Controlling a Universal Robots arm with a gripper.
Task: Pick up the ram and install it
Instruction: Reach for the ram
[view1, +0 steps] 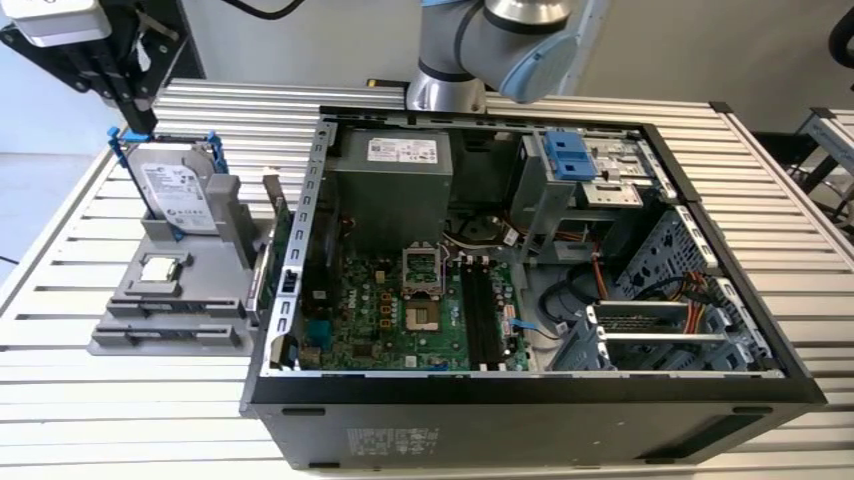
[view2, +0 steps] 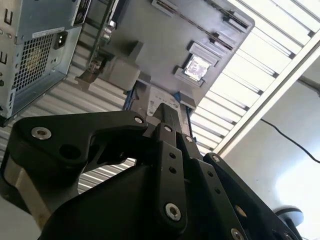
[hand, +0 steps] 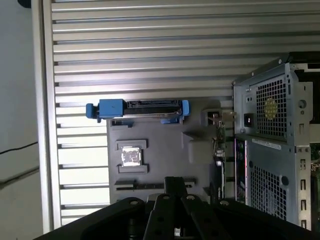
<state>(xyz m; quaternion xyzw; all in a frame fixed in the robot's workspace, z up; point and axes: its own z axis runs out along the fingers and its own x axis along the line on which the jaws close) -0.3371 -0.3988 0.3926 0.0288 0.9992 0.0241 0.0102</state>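
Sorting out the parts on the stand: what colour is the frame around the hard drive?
Blue. The hard drive frame shows best in the first wrist view.

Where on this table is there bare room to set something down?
In the exterior view, bare table slats lie at lower left, before the gray fixture, and at far right, beside the computer case. Crowded: the case interior and the narrow fixture-case gap.
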